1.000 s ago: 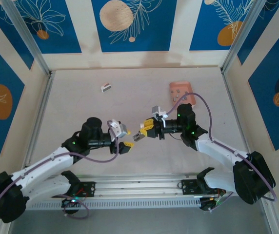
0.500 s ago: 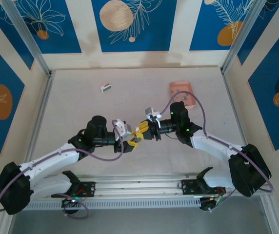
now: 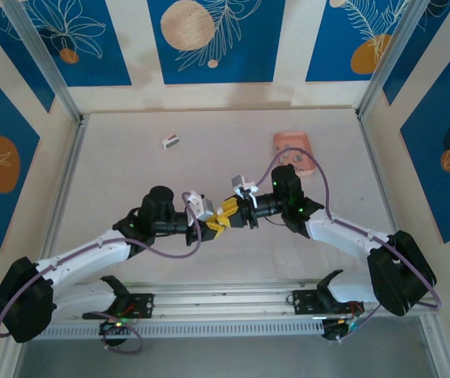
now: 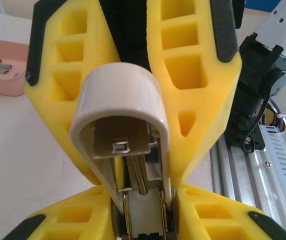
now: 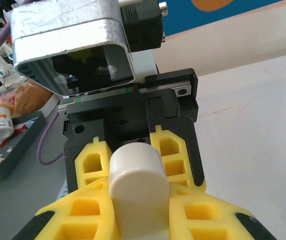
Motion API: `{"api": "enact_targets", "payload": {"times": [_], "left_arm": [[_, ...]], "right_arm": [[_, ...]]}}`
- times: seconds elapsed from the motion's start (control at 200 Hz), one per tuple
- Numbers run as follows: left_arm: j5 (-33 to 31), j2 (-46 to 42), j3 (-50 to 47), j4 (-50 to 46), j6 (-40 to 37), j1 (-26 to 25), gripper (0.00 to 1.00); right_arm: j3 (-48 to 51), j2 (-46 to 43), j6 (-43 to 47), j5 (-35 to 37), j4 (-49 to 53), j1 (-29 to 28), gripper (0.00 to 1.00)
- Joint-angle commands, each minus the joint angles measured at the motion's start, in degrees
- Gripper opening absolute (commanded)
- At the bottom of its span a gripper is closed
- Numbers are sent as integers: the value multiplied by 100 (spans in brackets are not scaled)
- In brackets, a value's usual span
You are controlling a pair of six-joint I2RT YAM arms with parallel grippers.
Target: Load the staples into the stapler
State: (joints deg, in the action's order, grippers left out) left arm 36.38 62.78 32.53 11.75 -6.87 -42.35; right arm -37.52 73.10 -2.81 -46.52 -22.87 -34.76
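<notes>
The shallow pink tray (image 3: pixel 282 141) sat at about 1 o'clock on the table (image 3: pixel 123 177), with a few small grey staples (image 4: pixel 3 68) lying loose on its floor. A small white-and-grey box (image 3: pixel 170 142) lay well apart from it at about 11 o'clock. The stapler (image 4: pixel 119 95) was near the table's centre, a little toward 6 o'clock, clamped from both sides. The left gripper (image 3: pixel 213 227) was closed on it from 8 o'clock and the right gripper (image 3: pixel 227 210) from 2 o'clock, their yellow fingers nearly meeting. Its long axis ran along that 8-to-2 line. In the left wrist view its rounded white cover arched over a metal channel with a spring, hollow side toward that camera. The right wrist view showed the cover's smooth back. Which end was the front could not be told.
</notes>
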Motion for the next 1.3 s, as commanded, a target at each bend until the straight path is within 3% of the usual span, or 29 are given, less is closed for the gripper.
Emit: {"api": "enact_targets", "payload": {"times": [0.0,0.28,0.36,0.41,0.465,0.675,0.89,1.14,1.296], "left_arm": [[142,6,140,205,-32,-81,26],[-925,-202,54,3,176,-81,17],[-1147,-279,-5,-21,266,-81,17],[-1300,-309,-26,-75,351,-82,16],[-1530,-336,-37,-143,502,-85,16],[-3071,-287,-34,-417,1439,-90,15],[-4359,333,353,-1107,2125,-92,13],[-5036,1725,1361,-2153,3096,-89,14],[-4923,2605,1946,-2514,3355,-90,17]], "right_arm": [[-174,37,-1,-59,-101,-48,0],[-88,32,-41,140,-227,-57,0],[23,12,-150,397,-398,-48,9],[111,2,-268,610,-511,-44,23],[150,9,-411,787,-566,-15,31],[419,93,-1346,2010,-867,173,48],[740,183,-2105,2846,-1170,354,50],[658,193,-2533,3421,-637,390,50],[643,226,-2777,3660,-518,418,50]]}}
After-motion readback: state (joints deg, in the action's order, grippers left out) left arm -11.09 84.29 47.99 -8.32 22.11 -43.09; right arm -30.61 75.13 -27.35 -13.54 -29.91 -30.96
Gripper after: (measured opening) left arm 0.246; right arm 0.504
